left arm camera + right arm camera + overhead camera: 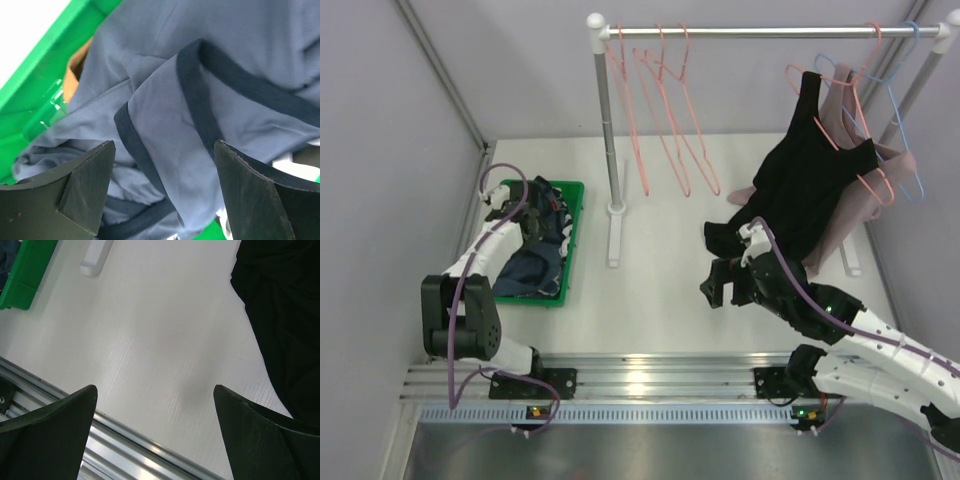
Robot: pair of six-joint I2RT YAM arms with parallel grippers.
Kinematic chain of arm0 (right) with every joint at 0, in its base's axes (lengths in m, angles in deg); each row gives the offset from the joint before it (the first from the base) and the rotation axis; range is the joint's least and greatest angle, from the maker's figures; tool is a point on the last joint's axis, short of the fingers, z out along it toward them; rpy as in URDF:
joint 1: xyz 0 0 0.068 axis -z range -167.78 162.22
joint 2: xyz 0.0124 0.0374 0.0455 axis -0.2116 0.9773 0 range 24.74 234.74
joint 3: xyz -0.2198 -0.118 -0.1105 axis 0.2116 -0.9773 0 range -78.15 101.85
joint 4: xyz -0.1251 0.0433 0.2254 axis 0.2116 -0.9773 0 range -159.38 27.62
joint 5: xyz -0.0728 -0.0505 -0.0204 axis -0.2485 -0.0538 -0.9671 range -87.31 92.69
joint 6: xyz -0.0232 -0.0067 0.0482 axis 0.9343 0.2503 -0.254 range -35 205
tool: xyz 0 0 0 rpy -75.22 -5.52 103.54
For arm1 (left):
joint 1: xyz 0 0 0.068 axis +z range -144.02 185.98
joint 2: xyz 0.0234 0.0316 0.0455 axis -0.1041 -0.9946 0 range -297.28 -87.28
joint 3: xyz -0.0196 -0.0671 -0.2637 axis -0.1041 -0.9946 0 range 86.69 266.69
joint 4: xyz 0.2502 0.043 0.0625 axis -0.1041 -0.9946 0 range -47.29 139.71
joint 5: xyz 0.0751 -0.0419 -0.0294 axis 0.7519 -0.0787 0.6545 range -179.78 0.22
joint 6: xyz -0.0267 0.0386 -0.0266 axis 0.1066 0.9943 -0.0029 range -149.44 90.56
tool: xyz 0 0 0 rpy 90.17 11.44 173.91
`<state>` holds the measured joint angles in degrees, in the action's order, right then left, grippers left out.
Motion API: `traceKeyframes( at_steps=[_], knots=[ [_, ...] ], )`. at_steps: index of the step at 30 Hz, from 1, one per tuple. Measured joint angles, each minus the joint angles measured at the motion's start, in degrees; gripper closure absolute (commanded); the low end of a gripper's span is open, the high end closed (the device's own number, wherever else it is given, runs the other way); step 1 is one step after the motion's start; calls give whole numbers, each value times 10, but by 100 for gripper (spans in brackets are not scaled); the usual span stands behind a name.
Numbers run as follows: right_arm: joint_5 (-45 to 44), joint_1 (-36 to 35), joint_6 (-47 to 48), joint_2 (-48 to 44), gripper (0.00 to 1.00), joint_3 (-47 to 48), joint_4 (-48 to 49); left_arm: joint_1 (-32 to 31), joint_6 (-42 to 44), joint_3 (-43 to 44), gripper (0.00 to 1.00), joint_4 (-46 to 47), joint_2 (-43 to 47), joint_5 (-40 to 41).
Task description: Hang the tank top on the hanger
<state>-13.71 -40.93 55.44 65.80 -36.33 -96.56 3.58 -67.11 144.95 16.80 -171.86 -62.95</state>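
- Both your jaws stand apart; left gripper [164, 150] straddles the tank top [165, 112] in the green bin [30, 75]; right gripper [155, 395] hovers over the table [165, 330]
- Pinch only the dark trim and it may slip free

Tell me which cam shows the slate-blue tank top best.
Left wrist: the tank top fills the frame up close, with its dark trim bands clear. Top external shows it only as a small crumpled heap in the green bin, partly covered by the left arm. Right wrist catches just a blue sliver at its top-left corner.
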Motion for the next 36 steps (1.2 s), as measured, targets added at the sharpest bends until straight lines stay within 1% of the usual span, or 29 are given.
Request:
traceKeyframes(
  at_steps=[1, 2, 3, 5, 6, 8, 9, 12, 13, 17, 20, 23, 27, 31, 34, 36],
  knots=[
    [2, 0, 0, 1, 0, -4, 2, 5, -2, -5, 20, 5, -6, -6],
    [2, 0, 0, 1, 0, -6, 3, 9, -2, -10, 20, 11, -12, -12],
    [3, 0, 0, 2, 0, -9, 3, 12, -5, -15, 26, 19, -17, -19],
    [5, 0, 0, 4, 0, -12, 3, 15, -11, -24, 34, 34, -23, -29],
    [5, 0, 0, 4, 0, -13, 3, 16, -14, -28, 45, 42, -24, -34],
    [6, 0, 0, 4, 0, -14, 3, 16, -17, -30, 58, 52, -24, -41],
    [7, 0, 0, 4, 0, -14, 3, 16, -17, -30, 74, 56, -24, -45],
    [9, 0, -1, 4, 0, -14, 3, 16, -14, -31, 95, 63, -23, -52],
    [11, 0, -2, 4, 0, -14, 3, 16, -14, -33, 100, 65, -23, -54],
    [13, 0, -2, 7, 0, -14, 3, 16, -3, -34, 100, 56, -3, -61],
    [16, 0, -2, 13, 0, -14, 3, 16, 12, -24, 100, 26, 32, -70],
    [16, 0, -2, 17, 0, -13, 3, 16, 33, 6, 100, -10, 73, -81],
    [17, 0, -2, 21, 0, -12, 3, 16, 66, 80, 100, -59, 130, -108],
    [17, 0, 0, 29, 0, -1, 3, 14, 96, 166, 100, -100, 167, -144],
    [17, 0, 0, 37, 0, 10, 6, -2, 114, 225, 100, -129, 178, -171],
    [17, 0, 1, 42, 0, 14, 7, -25, 125, 265, 100, -144, 181, -185]
  ],
)
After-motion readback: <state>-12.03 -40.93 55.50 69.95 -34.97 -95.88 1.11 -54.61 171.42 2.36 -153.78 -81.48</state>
